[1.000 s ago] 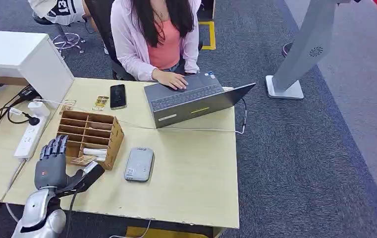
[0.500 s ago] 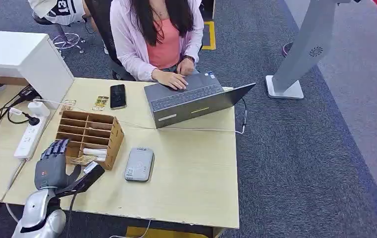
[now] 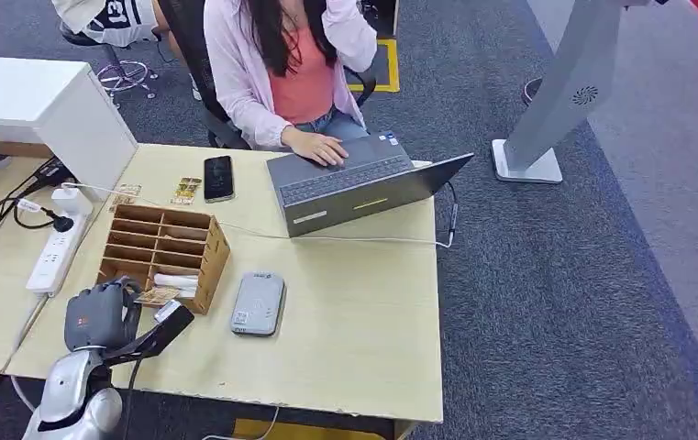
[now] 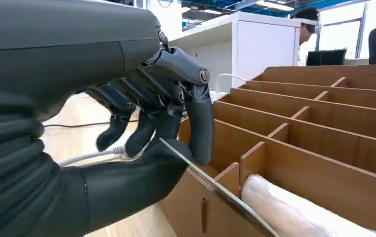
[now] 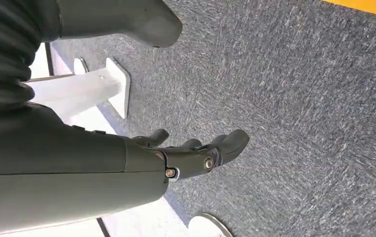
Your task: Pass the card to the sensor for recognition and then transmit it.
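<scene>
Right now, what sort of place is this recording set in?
Most likely an office or reception desk: a person types on a laptop at a pale wooden desk on grey carpet, with a wooden card organiser and a grey card reader beside it.

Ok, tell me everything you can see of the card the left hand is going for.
The card is thin, flat and tan with a printed face too small to read. It lies at the front edge of the wooden organizer, sticking out toward the robot. In the left wrist view it appears edge-on as a thin sliver, and the left hand pinches it between thumb and curled fingers. It is not yet lifted.
</scene>
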`<state>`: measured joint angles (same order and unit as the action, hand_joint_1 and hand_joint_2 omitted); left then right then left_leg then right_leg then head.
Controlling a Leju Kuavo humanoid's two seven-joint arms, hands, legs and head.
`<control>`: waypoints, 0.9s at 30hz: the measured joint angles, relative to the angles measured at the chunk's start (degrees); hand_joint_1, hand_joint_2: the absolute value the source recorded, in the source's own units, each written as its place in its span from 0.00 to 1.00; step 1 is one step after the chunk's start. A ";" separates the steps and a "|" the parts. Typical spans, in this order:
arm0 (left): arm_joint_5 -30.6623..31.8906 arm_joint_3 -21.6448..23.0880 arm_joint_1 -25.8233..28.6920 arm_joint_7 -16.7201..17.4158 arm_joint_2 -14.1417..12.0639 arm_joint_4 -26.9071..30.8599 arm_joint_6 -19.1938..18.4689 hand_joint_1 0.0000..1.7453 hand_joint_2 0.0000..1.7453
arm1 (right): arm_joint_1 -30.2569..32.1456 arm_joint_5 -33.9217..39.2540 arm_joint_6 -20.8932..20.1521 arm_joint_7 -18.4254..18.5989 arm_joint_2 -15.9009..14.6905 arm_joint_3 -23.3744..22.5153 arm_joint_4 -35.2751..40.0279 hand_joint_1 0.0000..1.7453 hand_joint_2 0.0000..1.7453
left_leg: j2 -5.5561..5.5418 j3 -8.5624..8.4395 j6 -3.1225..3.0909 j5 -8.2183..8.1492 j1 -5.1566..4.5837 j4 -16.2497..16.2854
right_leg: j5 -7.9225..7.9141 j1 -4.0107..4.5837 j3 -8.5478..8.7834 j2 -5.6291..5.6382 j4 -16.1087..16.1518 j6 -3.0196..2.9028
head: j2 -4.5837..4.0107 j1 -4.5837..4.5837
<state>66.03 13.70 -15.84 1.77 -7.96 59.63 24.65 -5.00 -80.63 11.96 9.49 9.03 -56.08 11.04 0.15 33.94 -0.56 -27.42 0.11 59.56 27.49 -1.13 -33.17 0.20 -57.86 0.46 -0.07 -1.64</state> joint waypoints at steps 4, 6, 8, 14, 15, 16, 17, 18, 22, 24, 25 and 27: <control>-0.04 0.00 0.04 0.00 -0.09 0.00 0.00 1.00 1.00 | 0.00 0.00 -0.04 0.00 0.00 0.00 0.00 0.00 1.00 | 0.00 0.00 0.00 0.00 0.00 0.00 | 0.00 0.00 0.00 0.00 0.00 0.00 | 0.00 0.00; -0.04 0.00 0.08 -0.02 -0.15 0.00 -0.02 1.00 1.00 | 0.00 0.00 -0.07 0.00 0.00 0.00 0.00 0.00 1.00 | 0.00 0.00 0.00 0.00 0.00 0.00 | 0.00 0.00 0.00 0.00 0.00 0.00 | 0.00 0.00; -0.15 0.00 0.16 -0.07 -0.31 0.00 0.00 1.00 1.00 | -0.01 0.00 -0.07 -0.02 0.00 0.00 0.00 0.00 1.00 | 0.00 0.00 0.00 0.00 0.00 0.00 | 0.00 0.00 0.00 0.00 0.00 0.00 | 0.00 0.00; -0.37 0.00 0.16 -0.90 -0.76 0.20 0.37 1.00 1.00 | 0.00 0.00 -0.02 -0.20 0.00 0.00 0.00 0.00 1.00 | 0.00 0.00 0.00 0.00 0.00 0.00 | 0.00 0.00 0.00 0.00 0.00 0.00 | 0.00 0.00; -0.37 0.00 0.16 -0.92 -0.79 0.20 0.37 1.00 1.00 | 0.00 0.00 -0.02 -0.24 0.00 0.00 0.00 0.00 1.00 | 0.00 0.00 0.00 0.00 0.00 0.00 | 0.00 0.00 0.00 0.00 0.00 0.00 | 0.00 0.02; -0.37 0.00 0.16 -0.92 -0.81 0.20 0.39 1.00 1.00 | 0.00 0.00 -0.02 -0.24 0.00 0.00 0.00 0.00 1.00 | 0.00 0.00 0.00 0.00 0.00 0.00 | 0.00 0.00 0.00 0.00 0.00 0.00 | 0.00 0.00; -0.39 0.00 0.16 -0.94 -0.83 0.22 0.46 1.00 1.00 | 0.00 0.00 0.00 -0.26 0.00 0.00 0.00 0.00 1.00 | 0.00 0.00 0.00 0.00 0.00 0.00 | 0.00 0.00 0.00 0.00 0.00 0.00 | 0.00 0.00; -0.41 0.00 0.16 -0.96 -0.85 0.24 0.55 1.00 1.00 | -0.01 0.00 0.04 -0.28 0.00 0.00 0.00 0.00 1.00 | 0.00 0.00 0.00 0.00 0.00 0.00 | 0.00 0.00 0.00 0.00 0.00 0.00 | 0.00 0.00; -0.59 0.00 0.16 -1.09 -0.94 0.33 1.44 1.00 1.00 | -0.02 0.00 0.09 -0.35 0.00 0.00 0.00 0.00 1.00 | 0.00 0.00 0.00 0.00 0.00 0.00 | 0.00 0.00 0.00 0.00 0.00 0.00 | 0.00 0.00; -0.72 0.00 0.14 -1.09 -0.94 0.48 1.75 1.00 1.00 | -0.03 0.00 0.13 -0.35 0.00 0.00 0.00 0.00 1.00 | 0.00 0.00 0.00 0.00 0.00 0.00 | 0.00 0.00 0.00 0.00 0.00 0.00 | 0.00 0.00; -0.72 0.00 0.13 -1.09 -0.94 0.50 1.77 1.00 1.00 | -0.02 0.00 0.15 -0.35 0.00 0.00 -0.02 0.00 1.00 | 0.00 -0.01 0.00 0.00 0.00 0.00 | 0.00 0.00 0.00 0.00 0.00 0.00 | 0.00 0.00; -0.74 0.00 0.13 -1.09 -0.94 0.52 1.77 1.00 1.00 | -0.02 0.00 0.22 -0.37 0.00 0.00 0.00 0.00 1.00 | 0.00 0.00 0.00 0.00 0.00 0.00 | 0.00 0.00 0.00 0.00 0.00 0.00 | 0.00 0.00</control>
<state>65.29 13.70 -15.70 0.68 -8.90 60.15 26.43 -5.02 -80.63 12.17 9.11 9.03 -56.08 11.04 0.16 33.94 -0.56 -27.42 0.11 59.57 27.49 -1.14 -33.17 0.20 -57.86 0.46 -0.07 -1.64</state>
